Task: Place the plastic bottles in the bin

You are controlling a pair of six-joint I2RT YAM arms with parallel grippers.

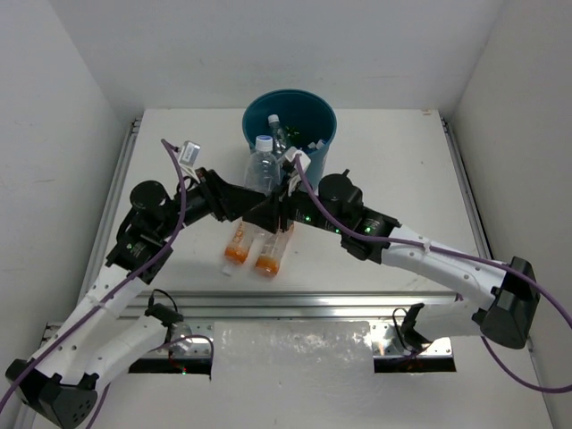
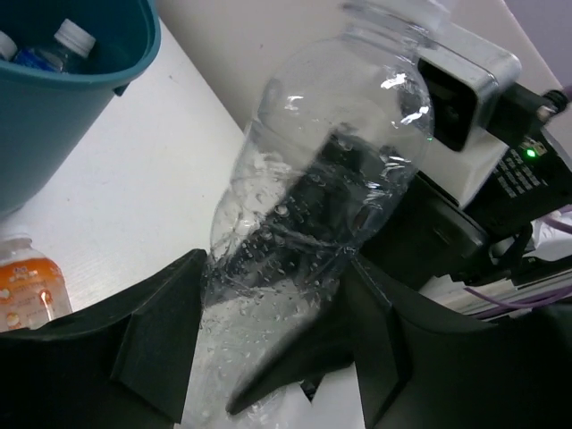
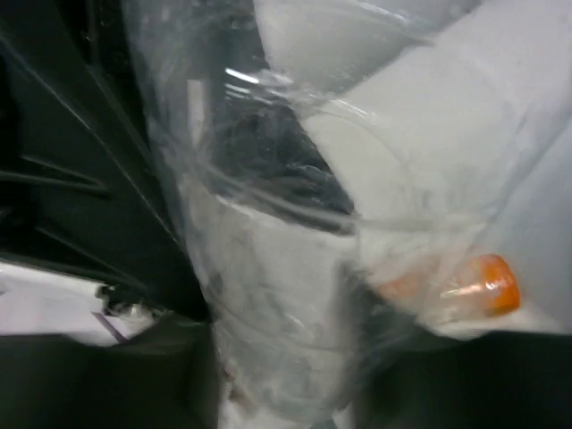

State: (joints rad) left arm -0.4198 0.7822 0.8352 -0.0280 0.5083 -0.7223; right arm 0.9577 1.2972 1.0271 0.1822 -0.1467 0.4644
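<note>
A clear bottle with a white cap is held up in the air in front of the teal bin. My left gripper is shut on its lower body from the left; in the left wrist view the bottle sits between the jaws of that gripper. My right gripper closes on the same bottle from the right; its wrist view is blurred, with the bottle filling the gap of that gripper. Two orange bottles lie on the table below. Several bottles lie inside the bin.
The bin's rim is at the upper left of the left wrist view, with a capped bottle inside. An orange bottle lies on the table, far below the left fingers. A metal rail runs along the table's near edge.
</note>
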